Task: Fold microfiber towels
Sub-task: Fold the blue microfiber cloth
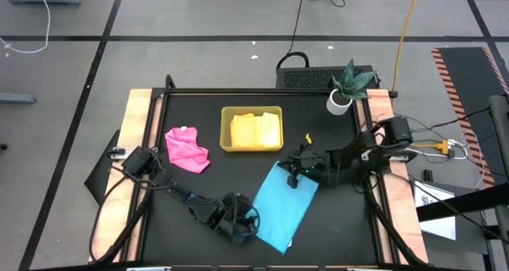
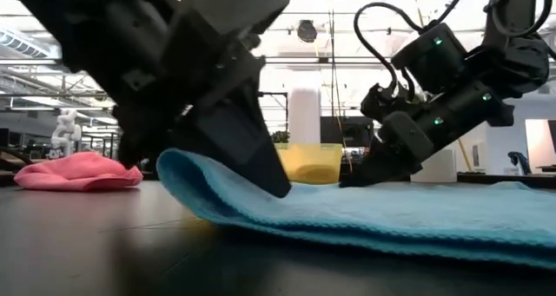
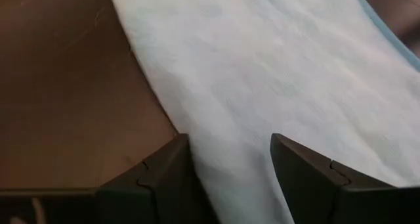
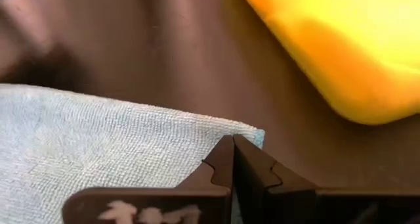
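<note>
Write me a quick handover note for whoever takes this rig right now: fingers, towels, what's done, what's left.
Left gripper: fingers open, straddling the near-left edge of the blue towel.
Right gripper: fingers shut, pressed at the towel's far corner.
Blue towel: lying flat mid-table, folded in half once.
Pink towel: crumpled on the table left of the tray.
Yellow towel: in the tray, apparently folded.
Left: finish folding blue, then fold pink. No orange towel in view.
</note>
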You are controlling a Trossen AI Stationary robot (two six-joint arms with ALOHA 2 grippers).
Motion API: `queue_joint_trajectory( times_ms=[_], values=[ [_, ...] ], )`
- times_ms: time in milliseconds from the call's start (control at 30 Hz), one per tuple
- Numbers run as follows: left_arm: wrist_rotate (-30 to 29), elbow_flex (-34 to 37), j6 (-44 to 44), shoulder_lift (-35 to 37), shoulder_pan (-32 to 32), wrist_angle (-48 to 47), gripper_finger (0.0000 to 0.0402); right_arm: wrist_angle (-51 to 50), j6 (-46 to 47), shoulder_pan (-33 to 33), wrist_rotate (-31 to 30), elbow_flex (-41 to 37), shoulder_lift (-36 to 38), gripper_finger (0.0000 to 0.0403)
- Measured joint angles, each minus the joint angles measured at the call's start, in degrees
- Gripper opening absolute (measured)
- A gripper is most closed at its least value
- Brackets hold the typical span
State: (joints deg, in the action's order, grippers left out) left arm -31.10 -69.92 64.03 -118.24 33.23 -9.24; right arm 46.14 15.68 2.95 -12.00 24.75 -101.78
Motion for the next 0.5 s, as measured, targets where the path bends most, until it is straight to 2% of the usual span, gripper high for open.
queue_joint_trajectory(
  times_ms=[133,233,400,500],
  values=[
    [-1.4,0.0,1.2,0.0,1.2,-0.1,0.0218,3.3,-4.3,0.5,-0.3,-0.3,0.6,0.0000],
    [-1.5,0.0,1.8,0.1,1.4,-0.1,0.0218,5.5,-6.6,2.0,-0.2,-0.3,3.7,0.0000],
    [-0.7,-0.1,3.2,0.2,1.3,-1.4,0.0218,3.0,-6.5,6.4,0.6,-0.9,9.2,0.0000],
    [0.2,-1.8,3.8,0.2,1.1,-6.3,0.0218,0.2,-4.3,10.2,3.2,-1.7,11.6,0.0000]
  ],
)
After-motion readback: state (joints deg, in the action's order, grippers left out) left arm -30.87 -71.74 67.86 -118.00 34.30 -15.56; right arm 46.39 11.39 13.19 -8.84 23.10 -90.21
